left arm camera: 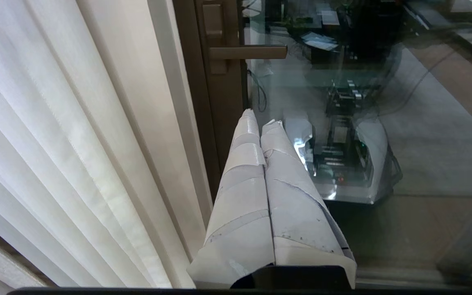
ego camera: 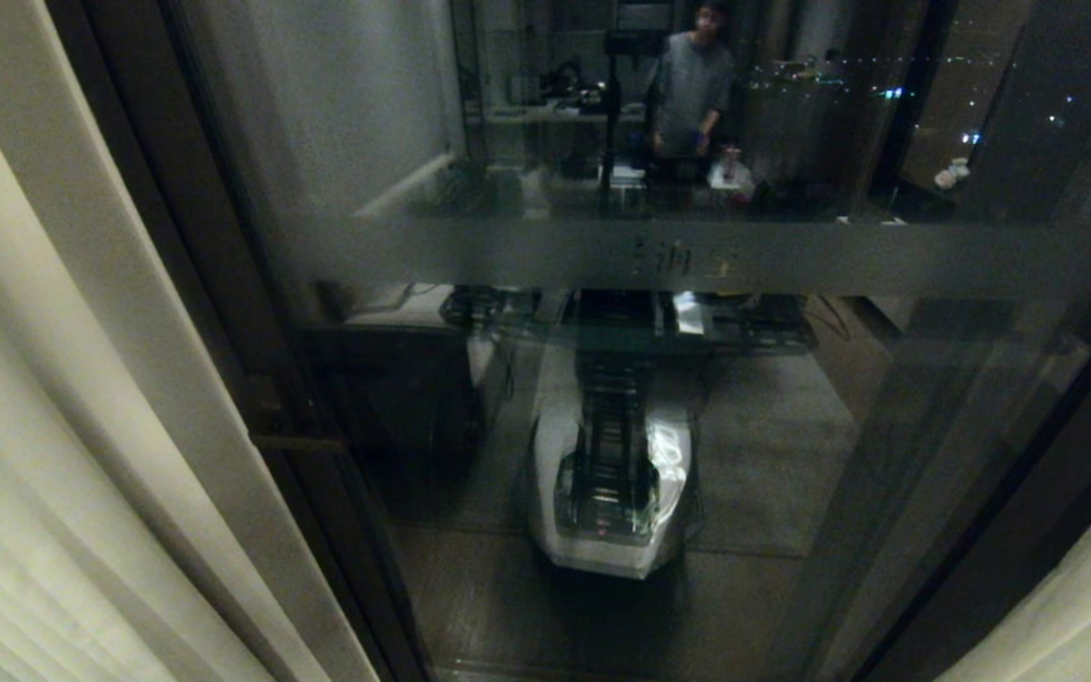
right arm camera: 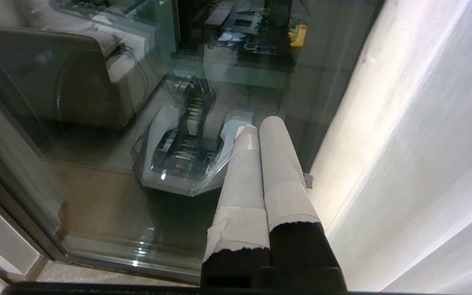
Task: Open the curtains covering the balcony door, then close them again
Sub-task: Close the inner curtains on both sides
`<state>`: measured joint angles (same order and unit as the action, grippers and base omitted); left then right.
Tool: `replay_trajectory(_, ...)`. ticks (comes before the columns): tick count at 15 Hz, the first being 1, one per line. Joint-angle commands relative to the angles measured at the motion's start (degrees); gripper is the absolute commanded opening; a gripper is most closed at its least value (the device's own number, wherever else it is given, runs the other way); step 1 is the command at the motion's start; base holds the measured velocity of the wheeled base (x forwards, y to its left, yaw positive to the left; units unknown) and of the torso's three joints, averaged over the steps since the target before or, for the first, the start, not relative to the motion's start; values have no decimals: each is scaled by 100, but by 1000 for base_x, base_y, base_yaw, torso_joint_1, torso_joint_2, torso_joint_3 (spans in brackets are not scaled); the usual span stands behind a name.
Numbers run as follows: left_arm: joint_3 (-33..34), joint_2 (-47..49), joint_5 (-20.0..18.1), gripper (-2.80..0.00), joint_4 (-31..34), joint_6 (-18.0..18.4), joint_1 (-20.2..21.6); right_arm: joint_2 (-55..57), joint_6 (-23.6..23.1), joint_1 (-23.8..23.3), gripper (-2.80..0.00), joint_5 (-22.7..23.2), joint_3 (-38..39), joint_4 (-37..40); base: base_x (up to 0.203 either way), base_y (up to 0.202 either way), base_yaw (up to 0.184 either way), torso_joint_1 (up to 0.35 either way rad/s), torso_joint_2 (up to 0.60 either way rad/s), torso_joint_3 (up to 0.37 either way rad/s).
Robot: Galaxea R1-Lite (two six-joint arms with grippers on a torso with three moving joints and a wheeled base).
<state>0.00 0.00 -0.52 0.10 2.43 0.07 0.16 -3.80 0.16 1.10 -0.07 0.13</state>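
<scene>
**Operator:** Dead ahead of me, the balcony door (ego camera: pixel 659 398) stands bare. The glass and its frosted band (ego camera: pixel 697 258) fill the middle of the head view, with one curtain panel bunched at my left (ego camera: pixel 62 407) and the other just peeking in at the lower right corner (ego camera: pixel 1085 606). So I read the opening half as done, and the closing half as all still to do.

**Spotter:** And the arms?

**Operator:** Neither shows from the head camera. On the wrist views, the left pincer (left arm camera: pixel 262 119) has its taped fingers pressed together with nothing between them, hanging in front of the dark door frame (left arm camera: pixel 219 106), just beside the left panel's hemmed edge (left arm camera: pixel 170 123). The right pincer (right arm camera: pixel 260 125) is likewise pressed together and empty, near the right panel's edge (right arm camera: pixel 367 135), with glass on its other side.

**Spotter:** Room to work?

**Operator:** Decent. Open glass runs between the two panels, so each one has a clear run back toward the middle. The lever handle (left arm camera: pixel 246 52) sticks out from the frame on the left side, and I reckon cloth or a finger could snag there. The glass is close in front of both pincers, so I'd sweep sideways, not forward.

**Spotter:** Anyone nearby?

**Operator:** A person (ego camera: pixel 694 85) shows in the reflection, behind my own mirrored base (ego camera: pixel 612 474). Next I'd spread a pincer and take a hem.
</scene>
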Motion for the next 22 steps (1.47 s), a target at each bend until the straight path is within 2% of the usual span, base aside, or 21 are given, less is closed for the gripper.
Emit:
replay_trajectory(1, 0, 0, 0, -280, -1, 3, 1, -7, -6, 2, -280, 5, -1, 4, 0, 0, 0, 0, 0, 0)
replay_trajectory(16, 0, 0, 0, -280, -1, 3, 1, -7, -6, 2, -280, 5, -1, 3, 0, 0, 0, 0, 0, 0)
replay_trajectory(18, 0, 0, -1, -280, -10, -249, 1, -7, -6, 2, -280, 5, -1, -5, 0, 0, 0, 0, 0, 0)
replay_trajectory(22, 0, 0, 26, -280, -10, -296, 1, -7, -6, 2, -280, 5, -1, 4, 0, 0, 0, 0, 0, 0)
